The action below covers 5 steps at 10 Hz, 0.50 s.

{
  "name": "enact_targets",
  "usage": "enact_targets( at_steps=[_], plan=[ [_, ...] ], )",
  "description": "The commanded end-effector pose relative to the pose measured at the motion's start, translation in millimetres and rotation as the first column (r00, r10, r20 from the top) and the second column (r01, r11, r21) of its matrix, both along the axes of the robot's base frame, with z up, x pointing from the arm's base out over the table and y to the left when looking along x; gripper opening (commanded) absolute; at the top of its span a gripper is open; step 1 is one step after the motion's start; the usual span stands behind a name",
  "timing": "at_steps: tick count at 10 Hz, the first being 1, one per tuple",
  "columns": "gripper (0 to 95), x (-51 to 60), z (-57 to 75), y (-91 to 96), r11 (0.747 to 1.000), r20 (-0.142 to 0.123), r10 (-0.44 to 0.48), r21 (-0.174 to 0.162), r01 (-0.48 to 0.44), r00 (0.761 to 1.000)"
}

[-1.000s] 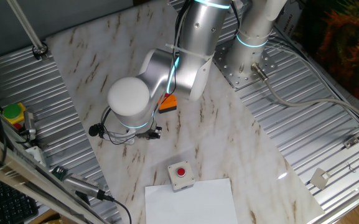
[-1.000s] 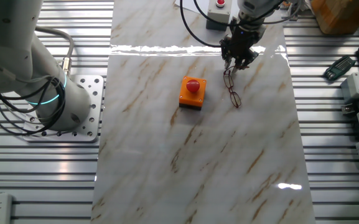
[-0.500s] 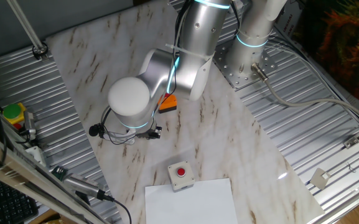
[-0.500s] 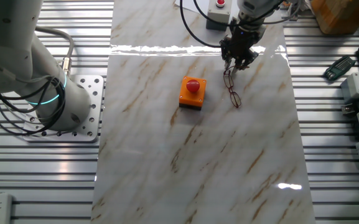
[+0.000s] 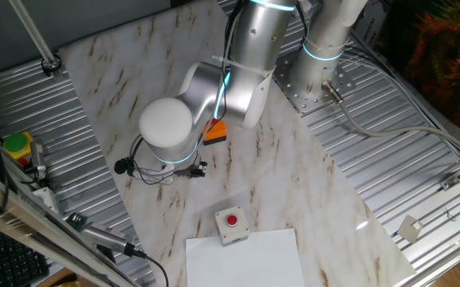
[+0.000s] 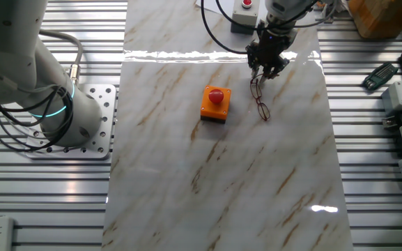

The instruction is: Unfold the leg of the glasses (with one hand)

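Marble-patterned counter (image 6: 207,167): pale slab with brown veins, lying on ribbed metal decking; it carries some of the small items
Silver robot arm (image 5: 230,80): bent low over the counter in one fixed view, its round white joint cap facing the camera and covering the glasses and the pincer there; in the other fixed view its base sits at the left on a bolted plate
White paper sheet (image 5: 245,257): flat at the counter's near edge in one fixed view, just beside the grey button box
Orange box with a red round button (image 6: 215,103): on the counter left of the glasses, near them but apart; in one fixed view only an orange corner shows from under the arm
Grey box with a red button (image 5: 231,222): on the counter, touching or just beside the top edge of the paper
Black two-finger pincer (image 6: 265,70): pointing down at the far end of the glasses, fingertips right at the frame; whether the tips are apart or pressed on the wire I cannot tell
Thin dark reddish-brown wire-frame glasses (image 6: 259,97): lying on the counter right of the orange box, stretched from the pincer tips towards the camera; too fine to tell how the legs lie
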State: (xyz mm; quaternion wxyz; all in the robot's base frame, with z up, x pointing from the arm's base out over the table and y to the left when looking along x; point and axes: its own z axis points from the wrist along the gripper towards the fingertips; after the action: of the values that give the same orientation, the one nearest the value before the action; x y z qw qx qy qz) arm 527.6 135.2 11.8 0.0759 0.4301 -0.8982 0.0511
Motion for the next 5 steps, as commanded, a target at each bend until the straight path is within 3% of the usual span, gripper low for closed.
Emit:
enact_targets(
  at_steps=[1,5],
  plan=[
    [0.0,0.1,-0.7,-0.4,1.0,0.003,-0.001,0.002,0.001,1.0],
    [0.0,0.1,-0.8,-0.5,1.0,0.007,-0.002,0.002,0.002,1.0]
  ],
)
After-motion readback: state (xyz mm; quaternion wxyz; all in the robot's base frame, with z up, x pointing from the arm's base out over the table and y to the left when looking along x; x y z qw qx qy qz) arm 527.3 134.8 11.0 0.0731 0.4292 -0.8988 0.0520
